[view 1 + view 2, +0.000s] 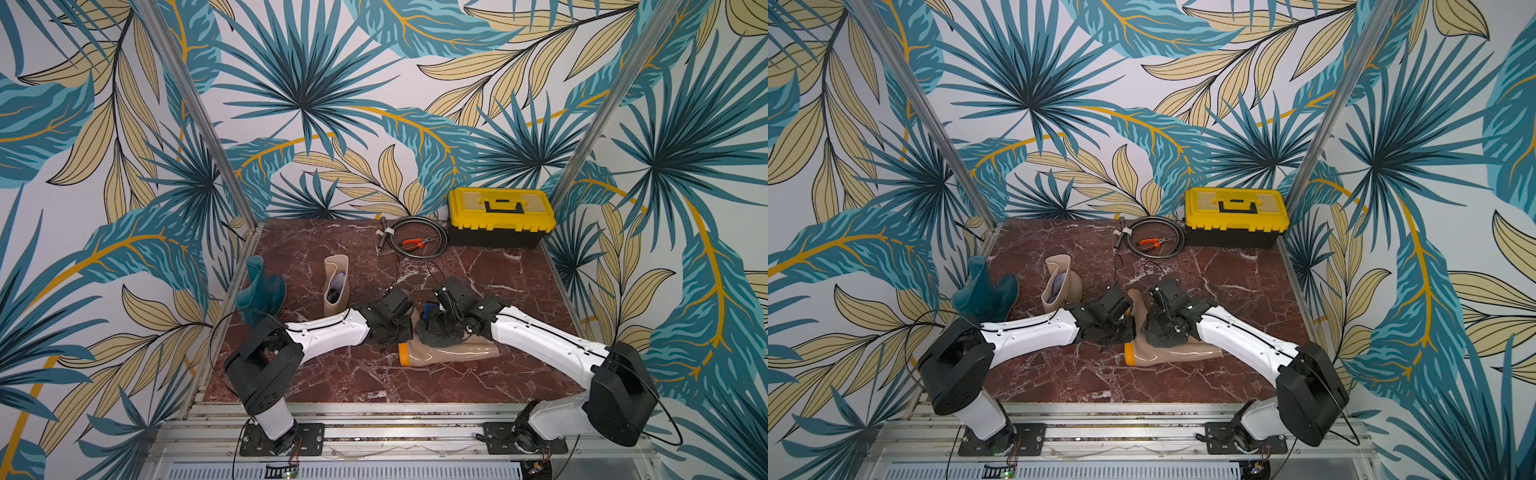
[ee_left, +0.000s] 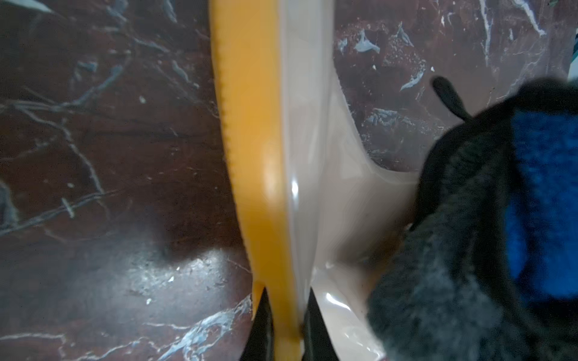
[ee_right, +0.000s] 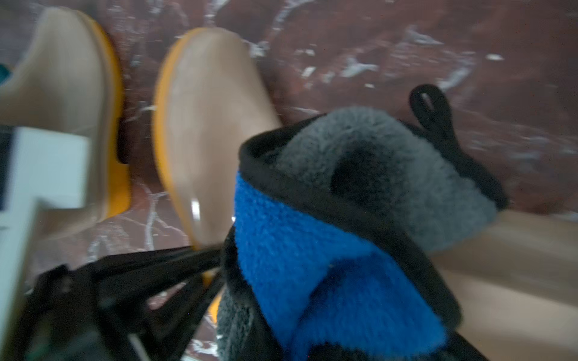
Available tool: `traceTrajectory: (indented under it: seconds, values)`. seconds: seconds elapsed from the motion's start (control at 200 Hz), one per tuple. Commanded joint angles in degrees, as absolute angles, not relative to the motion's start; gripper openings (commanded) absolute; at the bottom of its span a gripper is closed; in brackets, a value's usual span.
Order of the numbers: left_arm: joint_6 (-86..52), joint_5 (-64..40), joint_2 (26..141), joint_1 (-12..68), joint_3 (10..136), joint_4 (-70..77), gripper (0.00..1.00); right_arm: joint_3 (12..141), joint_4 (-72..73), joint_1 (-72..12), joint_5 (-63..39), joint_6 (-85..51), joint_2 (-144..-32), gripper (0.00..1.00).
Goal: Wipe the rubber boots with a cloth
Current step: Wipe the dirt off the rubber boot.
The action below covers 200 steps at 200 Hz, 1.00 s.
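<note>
Tan boot point(image 1: 453, 353) lies flat, shaft running out toward the right arm, sole point(image 2: 250, 156) facing left gripper point(image 2: 286, 325), which is pinched on its edge. Right gripper point(image 1: 441, 326) is nearer the shaft, clamped on cloth point(image 3: 328, 250) at the ankle.

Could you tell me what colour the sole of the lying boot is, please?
Orange; the sole shows best in the left wrist view.

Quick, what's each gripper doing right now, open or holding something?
Left gripper: closed on the orange sole of the lying beige boot.
Right gripper: closed, holding the cloth.
</note>
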<state>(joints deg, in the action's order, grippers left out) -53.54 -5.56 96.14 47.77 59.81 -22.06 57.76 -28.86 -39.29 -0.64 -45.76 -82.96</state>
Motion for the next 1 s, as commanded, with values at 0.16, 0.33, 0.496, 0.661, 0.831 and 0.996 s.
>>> traceTrajectory:
  seconds: [0.16, 0.33, 0.496, 0.661, 0.831, 0.996]
  values:
    - [-57.2, -2.6, 95.0, 47.2, 58.4, -19.4, 0.0, 53.5, -38.5, -35.0, 6.2, -43.0, -78.0, 0.0]
    - [-55.9, -4.5, 97.2, 47.4, 60.8, -19.4, 0.4, 42.7, -40.5, -25.7, 6.5, -41.1, -63.7, 0.0]
    - [-54.5, -6.7, 95.9, 47.5, 61.6, -19.5, 0.57, 42.4, -36.9, -26.9, 1.3, -44.5, -63.7, 0.0]
    - [-54.0, -7.1, 94.2, 47.6, 59.7, -19.5, 0.56, 49.2, -30.2, -36.1, 2.4, -46.2, -72.5, 0.0]
    - [-54.3, -7.5, 94.4, 47.9, 58.3, -19.4, 0.48, 55.4, -26.4, -40.3, -0.7, -44.9, -82.8, 0.0]
    - [-53.1, -9.1, 95.3, 47.9, 59.0, -19.4, 0.48, 53.9, -35.7, -36.2, 7.0, -40.8, -82.4, 0.0]
